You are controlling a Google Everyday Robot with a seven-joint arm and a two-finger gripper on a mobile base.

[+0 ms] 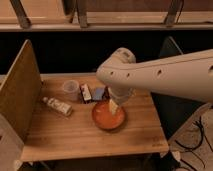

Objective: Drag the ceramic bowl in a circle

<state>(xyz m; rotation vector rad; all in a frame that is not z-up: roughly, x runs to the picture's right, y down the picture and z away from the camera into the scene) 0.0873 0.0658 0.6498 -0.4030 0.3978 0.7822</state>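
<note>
Wooden table (60, 132): one ceramic bowl (102, 120), one clear cup (70, 90), one tube (57, 106); pincer (113, 106) spread open at bowl.

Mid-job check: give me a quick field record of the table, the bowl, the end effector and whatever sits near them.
surface: wooden table
ceramic bowl: orange-red, upright, near the table's middle
end effector: open, at the bowl's back half; contact cannot be told
clear cup: upright, behind the bowl toward the picture's left, apart from it
tube: lying on its side, picture-left of the bowl
small packets: behind the bowl, between cup and arm
wooden panel: standing along the table's left edge
</note>
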